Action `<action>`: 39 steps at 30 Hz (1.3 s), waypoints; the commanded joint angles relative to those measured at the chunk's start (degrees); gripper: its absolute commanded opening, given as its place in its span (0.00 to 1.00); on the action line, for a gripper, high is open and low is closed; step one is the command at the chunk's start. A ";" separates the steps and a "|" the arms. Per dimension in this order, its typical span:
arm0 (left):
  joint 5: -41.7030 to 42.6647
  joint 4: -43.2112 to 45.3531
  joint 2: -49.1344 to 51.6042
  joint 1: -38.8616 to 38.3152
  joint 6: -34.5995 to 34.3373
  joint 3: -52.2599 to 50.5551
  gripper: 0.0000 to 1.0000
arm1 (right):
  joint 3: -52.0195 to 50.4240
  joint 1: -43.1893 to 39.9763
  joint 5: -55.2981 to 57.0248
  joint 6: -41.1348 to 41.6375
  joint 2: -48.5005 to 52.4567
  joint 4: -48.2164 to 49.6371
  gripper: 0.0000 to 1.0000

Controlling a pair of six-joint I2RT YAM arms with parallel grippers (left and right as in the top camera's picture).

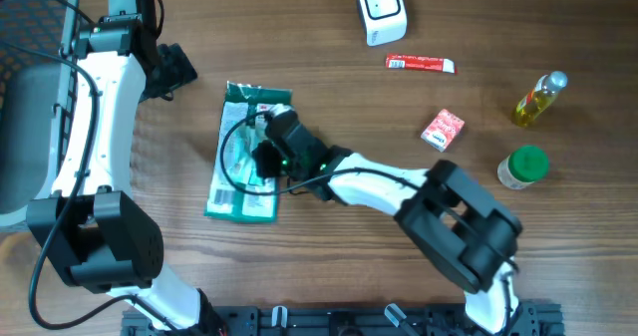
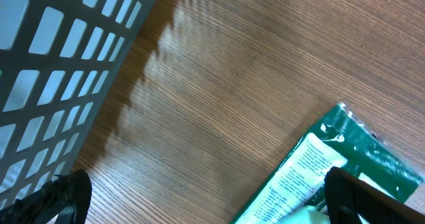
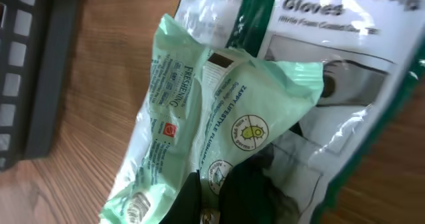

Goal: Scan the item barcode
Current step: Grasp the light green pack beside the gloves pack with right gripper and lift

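Note:
A light green plastic packet (image 3: 219, 98) with round printed seals lies crumpled on a larger green and white gloves package (image 1: 242, 176). My right gripper (image 3: 219, 187) is shut on the packet's lower edge, with a fold of the film pinched between the black fingers (image 3: 249, 191). From overhead the right gripper (image 1: 267, 145) sits over the middle of the gloves package. My left gripper (image 1: 171, 70) hangs open to the package's upper left, nothing between its fingers (image 2: 362, 197). The white scanner (image 1: 381, 10) stands at the back of the table. A barcode is visible at the lower end of the gloves package.
A grey slatted basket (image 2: 60, 58) stands at the left edge. To the right lie a red and white tube (image 1: 420, 64), a small red box (image 1: 443, 130), a yellow oil bottle (image 1: 539, 99) and a green-lidded jar (image 1: 522, 168).

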 commanded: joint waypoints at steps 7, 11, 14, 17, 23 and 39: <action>0.28 0.17 0.37 0.26 0.87 0.79 1.00 | -0.46 -18.32 0.24 -3.28 -13.84 -28.59 0.04; 0.28 0.17 0.37 0.26 0.87 0.79 1.00 | -3.87 -19.80 0.63 -3.21 -11.47 -27.54 0.04; 0.26 0.17 0.37 0.26 0.87 0.79 1.00 | -4.02 -19.80 0.66 -5.29 -10.73 -27.36 0.29; 0.28 0.17 0.37 0.26 0.87 0.79 1.00 | -0.15 -20.92 0.24 -7.23 -13.14 -28.30 0.41; 0.28 0.20 0.37 0.26 0.87 0.79 1.00 | 0.81 -22.36 -7.30 -8.98 -12.85 -28.72 0.04; 0.28 0.17 0.37 0.26 0.87 0.79 1.00 | 0.66 -24.52 -23.85 -19.93 4.92 -12.63 0.04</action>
